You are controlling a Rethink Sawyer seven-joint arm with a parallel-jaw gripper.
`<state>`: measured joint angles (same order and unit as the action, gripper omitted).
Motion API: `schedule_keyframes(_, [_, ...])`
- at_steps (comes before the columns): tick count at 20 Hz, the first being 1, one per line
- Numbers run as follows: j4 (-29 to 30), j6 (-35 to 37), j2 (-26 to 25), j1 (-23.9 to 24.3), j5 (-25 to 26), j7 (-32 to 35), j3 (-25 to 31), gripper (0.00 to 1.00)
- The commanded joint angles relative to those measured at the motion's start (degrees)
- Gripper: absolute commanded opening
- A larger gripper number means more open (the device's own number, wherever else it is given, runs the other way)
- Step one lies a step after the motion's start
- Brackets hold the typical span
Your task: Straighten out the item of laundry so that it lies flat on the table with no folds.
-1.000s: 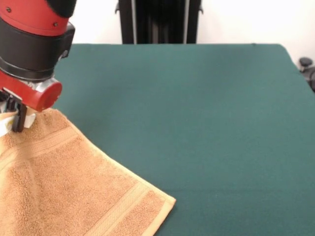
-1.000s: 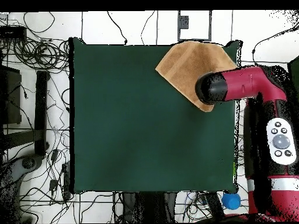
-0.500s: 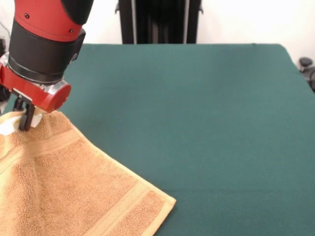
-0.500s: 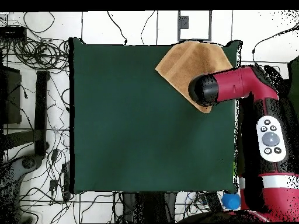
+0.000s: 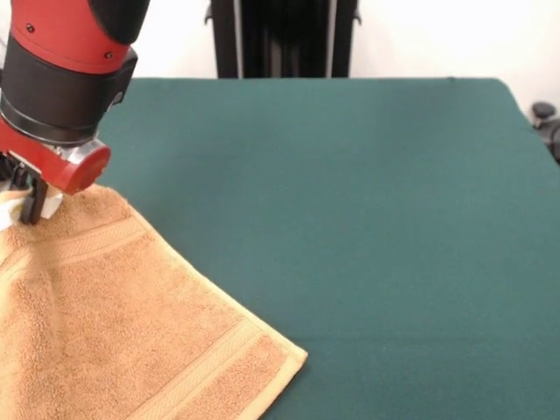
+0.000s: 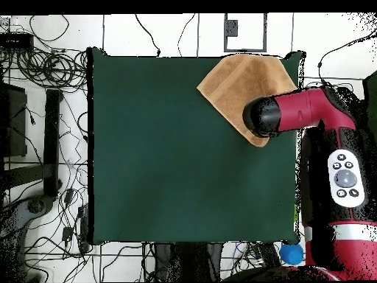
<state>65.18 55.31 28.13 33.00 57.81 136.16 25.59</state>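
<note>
At the lower left of the front view, orange-tan terry towel (image 5: 114, 332) spread diagonally over dark green cloth tabletop (image 5: 367, 219), one corner pointing to lower centre. Farther back, at its far corner, red and black arm's pincer (image 5: 31, 206); clenched on the towel. Likely risk: dragging from here could bunch the corner into new folds.

The green-clothed table (image 5: 367, 201) bears an orange-tan towel (image 5: 114, 324) near one corner.
</note>
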Motion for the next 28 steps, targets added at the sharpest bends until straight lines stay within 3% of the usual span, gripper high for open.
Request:
schedule_keyframes(1, [4.2, 11.5, -3.3, 0.0, -9.6, -4.1, -2.0, 0.0])
schedule_keyframes(7, [8.9, 10.7, -3.3, 1.9, -16.1, -3.8, -3.3, 0.0])
schedule_keyframes(28, [9.5, 13.2, -1.9, -0.2, -21.8, -6.9, -8.5, 0.0])
